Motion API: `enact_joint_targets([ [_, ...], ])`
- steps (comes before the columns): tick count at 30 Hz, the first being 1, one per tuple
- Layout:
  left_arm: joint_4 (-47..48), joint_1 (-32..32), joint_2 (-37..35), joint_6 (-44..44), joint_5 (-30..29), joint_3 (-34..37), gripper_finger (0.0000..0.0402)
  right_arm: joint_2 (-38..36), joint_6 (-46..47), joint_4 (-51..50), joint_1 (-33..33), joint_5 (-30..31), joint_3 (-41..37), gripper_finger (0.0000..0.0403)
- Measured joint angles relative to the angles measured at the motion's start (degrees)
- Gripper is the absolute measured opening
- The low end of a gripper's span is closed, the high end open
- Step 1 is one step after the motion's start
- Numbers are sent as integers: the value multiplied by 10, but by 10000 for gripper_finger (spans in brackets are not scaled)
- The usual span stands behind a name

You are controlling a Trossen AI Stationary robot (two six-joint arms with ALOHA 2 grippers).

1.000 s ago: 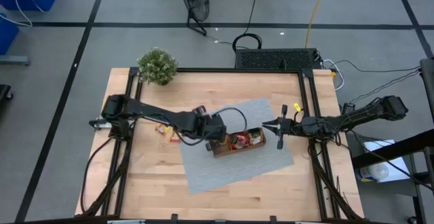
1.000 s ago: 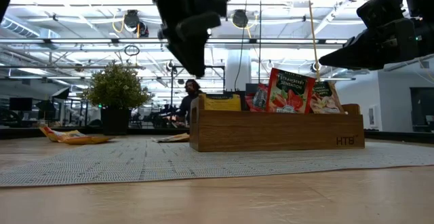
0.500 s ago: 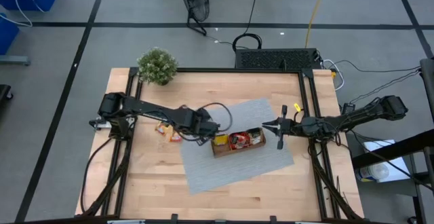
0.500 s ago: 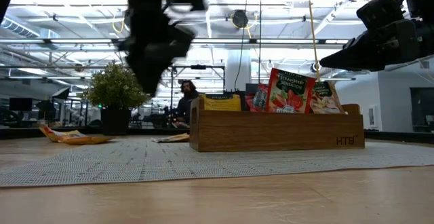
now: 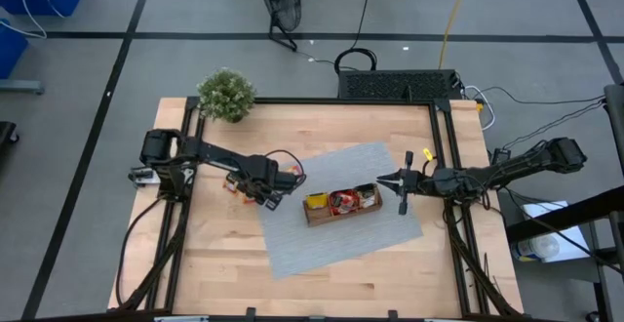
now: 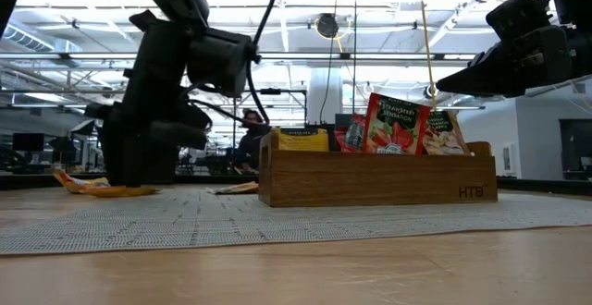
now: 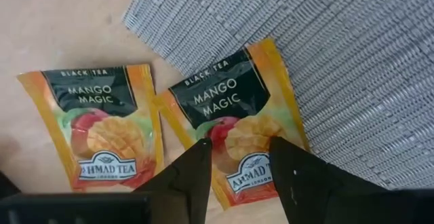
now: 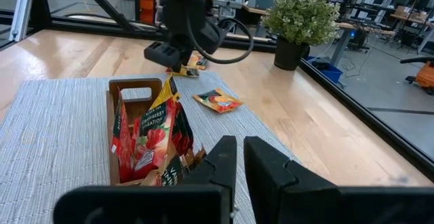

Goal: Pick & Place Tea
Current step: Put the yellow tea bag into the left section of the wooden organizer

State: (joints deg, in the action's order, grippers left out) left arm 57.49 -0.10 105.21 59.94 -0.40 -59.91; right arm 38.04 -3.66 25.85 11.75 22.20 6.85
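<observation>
Wooden tabletop carried a grey mat (image 5: 341, 205). Left gripper (image 7: 237, 157) hovered spread over a mango sachet (image 7: 234, 119). Right gripper (image 5: 381, 179) waited pressed together beside the tray (image 5: 341, 212).

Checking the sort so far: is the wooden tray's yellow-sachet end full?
Not full: the wooden tray shows one yellow sachet there; three mango sachets lie outside.

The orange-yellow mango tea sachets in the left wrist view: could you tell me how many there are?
2. One orange-yellow mango tea sachet lies on bare wood; the other overlaps the grey woven mat's edge, under the open left gripper. Others may be hidden.
</observation>
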Motion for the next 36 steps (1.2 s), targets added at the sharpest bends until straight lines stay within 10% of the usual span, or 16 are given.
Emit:
enact_joint_targets([
  [15, -37, 14, 1, -7, 26, 21, 150, 0, 0, -5, 0, 0, 0, 18],
  [28, -101, 33, -10, -50, 52, 53, 12, 0, 0, -6, 0, -14, 0, 18],
  [36, -98, -9, -57, -59, -37, 43, 2, 0, 0, -5, 0, -15, 0, 18],
])
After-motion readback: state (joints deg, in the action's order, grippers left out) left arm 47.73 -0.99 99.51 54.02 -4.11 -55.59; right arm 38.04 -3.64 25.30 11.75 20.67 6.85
